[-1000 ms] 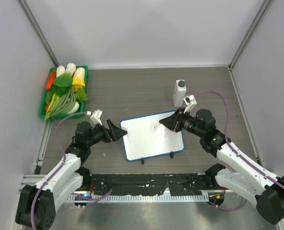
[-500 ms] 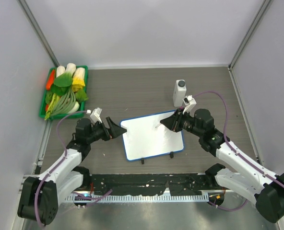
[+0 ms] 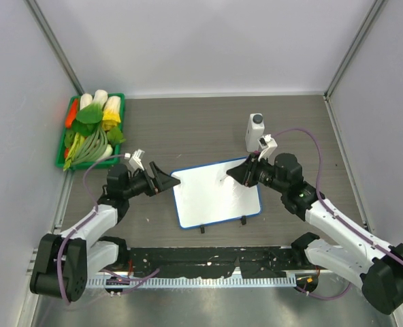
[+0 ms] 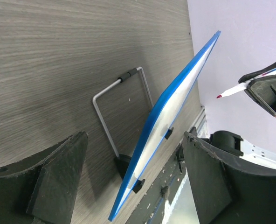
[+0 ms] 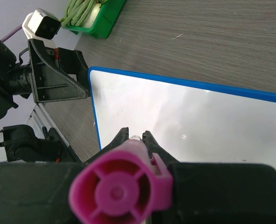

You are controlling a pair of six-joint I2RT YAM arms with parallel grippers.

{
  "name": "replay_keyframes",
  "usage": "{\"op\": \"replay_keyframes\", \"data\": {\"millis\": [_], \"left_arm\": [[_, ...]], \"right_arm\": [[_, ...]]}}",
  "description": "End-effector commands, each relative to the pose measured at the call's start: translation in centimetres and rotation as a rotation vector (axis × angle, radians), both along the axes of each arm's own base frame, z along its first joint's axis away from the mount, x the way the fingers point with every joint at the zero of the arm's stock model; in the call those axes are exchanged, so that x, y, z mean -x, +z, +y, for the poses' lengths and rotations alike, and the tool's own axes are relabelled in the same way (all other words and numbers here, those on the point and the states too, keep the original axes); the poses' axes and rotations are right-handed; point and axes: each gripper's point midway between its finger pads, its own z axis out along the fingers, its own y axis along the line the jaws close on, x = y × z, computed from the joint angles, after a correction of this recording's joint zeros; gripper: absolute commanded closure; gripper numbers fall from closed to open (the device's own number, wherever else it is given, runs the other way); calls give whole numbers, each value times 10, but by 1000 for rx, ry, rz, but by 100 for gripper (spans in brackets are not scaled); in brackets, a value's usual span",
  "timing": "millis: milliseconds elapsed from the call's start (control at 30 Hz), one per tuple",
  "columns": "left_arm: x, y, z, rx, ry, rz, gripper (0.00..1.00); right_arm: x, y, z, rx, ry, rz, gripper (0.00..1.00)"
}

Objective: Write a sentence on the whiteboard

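Magenta marker [image 5: 121, 184], clamped in your right gripper [image 3: 237, 174], points left, tip close over the far half of the blank whiteboard [image 3: 215, 201] propped mid-surface [image 3: 188, 129]; left gripper [image 3: 166, 185] gapes wide at its left edge.

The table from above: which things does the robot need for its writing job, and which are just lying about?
For the job:
whiteboard, nothing written on it
pink marker, gripped in the right tool
left tool, open at the board's edge

Lying about:
white bottle with grey cap
green tray of vegetables
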Motion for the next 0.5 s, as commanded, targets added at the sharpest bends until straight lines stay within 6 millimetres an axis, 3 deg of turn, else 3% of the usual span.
{"op": "replay_keyframes", "data": {"millis": [0, 467], "left_arm": [[-6, 27, -10, 67, -68, -72, 14], [-6, 23, -16, 103, -107, -56, 17]], "right_arm": [[-5, 37, 10, -58, 37, -100, 99], [0, 49, 29, -32, 55, -172, 99]]}}
